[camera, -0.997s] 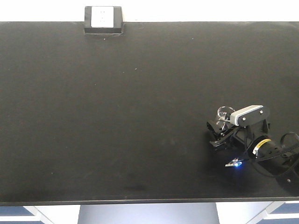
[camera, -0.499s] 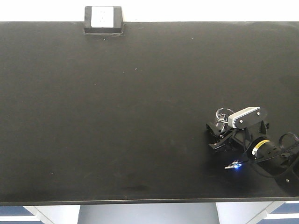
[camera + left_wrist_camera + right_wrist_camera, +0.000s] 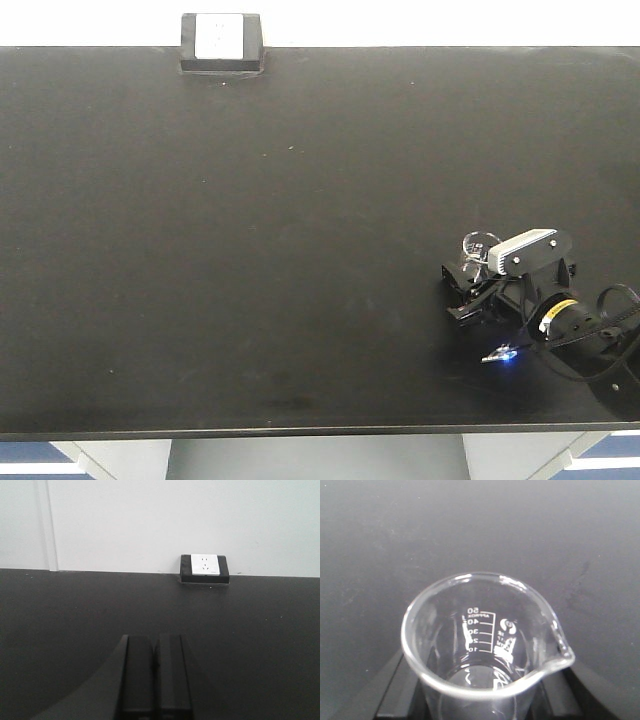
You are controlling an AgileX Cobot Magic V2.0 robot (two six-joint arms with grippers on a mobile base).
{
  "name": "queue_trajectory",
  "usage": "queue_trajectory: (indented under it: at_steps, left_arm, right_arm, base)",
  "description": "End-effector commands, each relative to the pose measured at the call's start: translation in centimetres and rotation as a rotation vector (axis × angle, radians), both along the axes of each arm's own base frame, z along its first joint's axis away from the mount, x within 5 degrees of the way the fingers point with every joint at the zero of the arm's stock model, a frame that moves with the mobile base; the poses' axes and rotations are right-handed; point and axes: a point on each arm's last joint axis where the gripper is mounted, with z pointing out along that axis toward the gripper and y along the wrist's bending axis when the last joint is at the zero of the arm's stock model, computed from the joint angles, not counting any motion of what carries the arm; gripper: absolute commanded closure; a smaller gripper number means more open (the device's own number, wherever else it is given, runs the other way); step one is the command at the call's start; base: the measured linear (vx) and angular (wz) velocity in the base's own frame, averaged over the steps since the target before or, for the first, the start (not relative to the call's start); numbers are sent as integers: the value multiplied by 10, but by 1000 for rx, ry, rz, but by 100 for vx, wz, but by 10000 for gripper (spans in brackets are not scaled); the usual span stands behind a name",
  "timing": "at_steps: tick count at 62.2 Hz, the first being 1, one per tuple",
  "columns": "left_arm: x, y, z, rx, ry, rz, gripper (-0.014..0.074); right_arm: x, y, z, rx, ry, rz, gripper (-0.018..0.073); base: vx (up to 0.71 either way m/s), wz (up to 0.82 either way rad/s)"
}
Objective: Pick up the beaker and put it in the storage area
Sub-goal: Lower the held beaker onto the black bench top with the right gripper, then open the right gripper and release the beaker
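Near the bench's front right corner, your right gripper (image 3: 468,285) gripped the beaker (image 3: 480,243) upright between both fingers. Your left gripper (image 3: 156,672) was fully closed, facing the socket box (image 3: 204,568) at the far edge.

Overhead front view of the benchtop (image 3: 250,250); wrist views low, only the left facing its far edge.

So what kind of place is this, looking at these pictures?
Probably a laboratory bench. A graduated glass beaker sits in the right gripper over a wide matte black benchtop, with a socket box at its back edge against a plain white wall.
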Motion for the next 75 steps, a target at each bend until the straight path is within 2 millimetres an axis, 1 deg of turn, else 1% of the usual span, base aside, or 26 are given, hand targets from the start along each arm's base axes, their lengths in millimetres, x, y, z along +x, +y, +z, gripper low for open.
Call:
queue_trajectory:
  at_steps: [1,14,21,27,37,55,60,65,75]
  left_arm:
    - [-1,-2,1,-10,-81,-19,605]
    - [-1,-2,1,-10,-81,-19,605]
    - [-1,-2,1,-10,-81,-19,605]
    - [-1,-2,1,-10,-81,-19,605]
    - [-1,-2,1,-10,-81,-19,605]
    - [-1,-2,1,-10,-81,-19,605]
    - [-1,-2,1,-10,-81,-19,605]
    - [-1,-2,1,-10,-81,-19,605]
    - [-1,-2,1,-10,-81,-19,605]
  right_arm:
    - [7,1,20,44,-161,4,557]
    - [7,1,18,40,-134,1,549]
    - [7,1,18,53,-128,-5,522]
    - [7,1,18,53,-128,-5,479]
    - [7,1,18,53,-128,-5,354]
    - [7,1,18,53,-128,-8,15]
    - [7,0,18,53,-128,-18,-48]
    - [8,-2,18,53,-129,-38,-76]
    - [8,-2,18,54,-131,-42,-71]
  base:
    - [0,0]
    - [0,0]
    - [0,0]
    - [0,0]
    - [0,0]
    - [0,0]
    - [0,0]
    - [0,0]
    - [0,0]
